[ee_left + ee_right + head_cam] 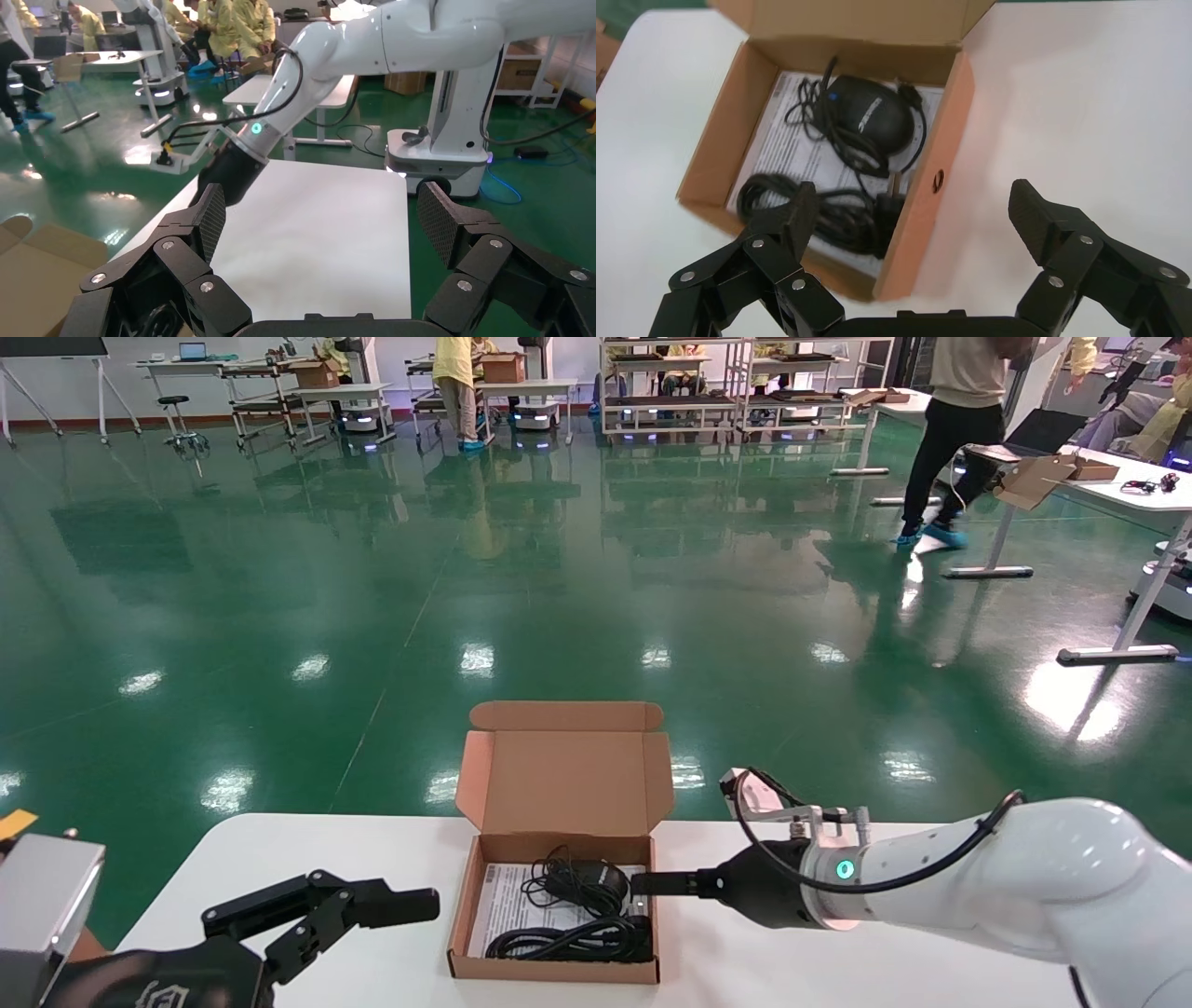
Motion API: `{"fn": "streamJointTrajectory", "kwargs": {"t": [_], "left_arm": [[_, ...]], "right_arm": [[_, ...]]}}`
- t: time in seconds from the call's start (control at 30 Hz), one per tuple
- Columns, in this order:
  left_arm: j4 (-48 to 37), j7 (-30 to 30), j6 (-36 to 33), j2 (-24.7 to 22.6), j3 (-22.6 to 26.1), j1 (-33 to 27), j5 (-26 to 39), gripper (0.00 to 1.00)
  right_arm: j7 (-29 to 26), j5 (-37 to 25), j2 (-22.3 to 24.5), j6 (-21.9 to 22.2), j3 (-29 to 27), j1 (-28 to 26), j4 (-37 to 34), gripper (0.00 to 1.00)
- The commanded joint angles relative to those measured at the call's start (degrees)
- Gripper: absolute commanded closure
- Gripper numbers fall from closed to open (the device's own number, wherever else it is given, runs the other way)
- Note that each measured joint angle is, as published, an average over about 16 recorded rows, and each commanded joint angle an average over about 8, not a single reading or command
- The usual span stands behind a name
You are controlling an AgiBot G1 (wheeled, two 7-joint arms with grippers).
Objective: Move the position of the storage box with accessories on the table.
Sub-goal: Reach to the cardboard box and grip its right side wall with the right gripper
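While the left gripper [372,905] idles spread wide, the right gripper [916,210] — fingers wide — straddles the storage box's [559,845] right wall.

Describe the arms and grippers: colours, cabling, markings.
Glossy white arms. The right arm ends in a black wrist with a green-lit ring and a looped black cable. Both the right gripper and left gripper are black, with riveted links and textured fingers.

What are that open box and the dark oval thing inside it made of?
The storage box looks like matte brown corrugated cardboard: folded flaps and raw cut edges show. The mouse, lying in it, seems to be smooth black plastic with a slight sheen, though the look alone leaves that open.
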State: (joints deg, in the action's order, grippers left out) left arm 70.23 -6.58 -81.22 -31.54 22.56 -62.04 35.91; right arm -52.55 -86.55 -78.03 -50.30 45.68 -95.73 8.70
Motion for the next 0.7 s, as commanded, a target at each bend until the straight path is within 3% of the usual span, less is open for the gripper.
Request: {"fn": "streamJointTrajectory", "kwargs": {"t": [0.03, 0.33, 0.7], "left_arm": [[0.0, 0.0, 0.0, 0.0, 0.0, 0.0, 0.0, 0.00], [0.0, 0.0, 0.0, 0.0, 0.0, 0.0, 0.0, 0.00], [0.0, 0.0, 0.0, 0.0, 0.0, 0.0, 0.0, 0.00]], "right_arm": [[-2.3, 0.2, -0.1, 2.3, 0.2, 1.2, 1.4, 0.00], [-3.0, 1.3, 0.1, 5.8, 2.5, 3.7, 5.8, 0.00], [-2.4, 1.8, 0.0, 8.6, 5.4, 4.7, 4.8, 0.00]]}}
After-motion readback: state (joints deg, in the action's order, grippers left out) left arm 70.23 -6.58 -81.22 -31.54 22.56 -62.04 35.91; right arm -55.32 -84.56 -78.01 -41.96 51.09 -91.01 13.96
